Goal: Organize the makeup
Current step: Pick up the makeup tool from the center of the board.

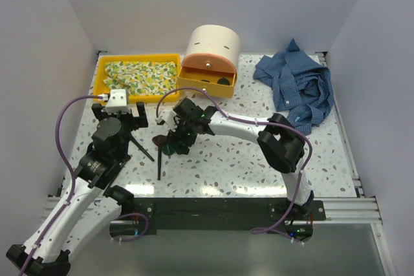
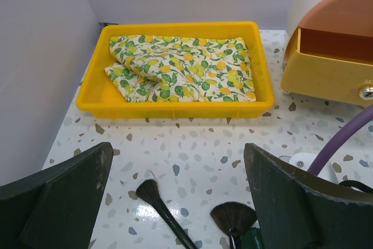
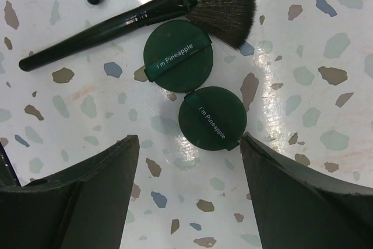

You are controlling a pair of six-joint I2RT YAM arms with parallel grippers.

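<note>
**A:** Both hover over the bench (image 1: 259,166): left gripper (image 2: 178,147) spread wide and empty, right gripper (image 3: 189,138) parted, also empty.

**B:** Under it lie the fan brush (image 3: 140,16), upper green disc (image 3: 178,55) and lower green disc (image 3: 213,118). The discs touch, so closing might shove or pinch both.

1. One dark green disc (image 3: 178,55), lettered "I'm Pineapple", lies flat on the speckled tabletop (image 3: 309,33).
2. A second green disc (image 3: 213,118), lettered alike, touches it edge to edge.
3. The fan brush (image 3: 140,16) lies flat, its bristles meeting the first disc's rim.
4. A round-headed brush (image 2: 160,205) lies near it.
</note>
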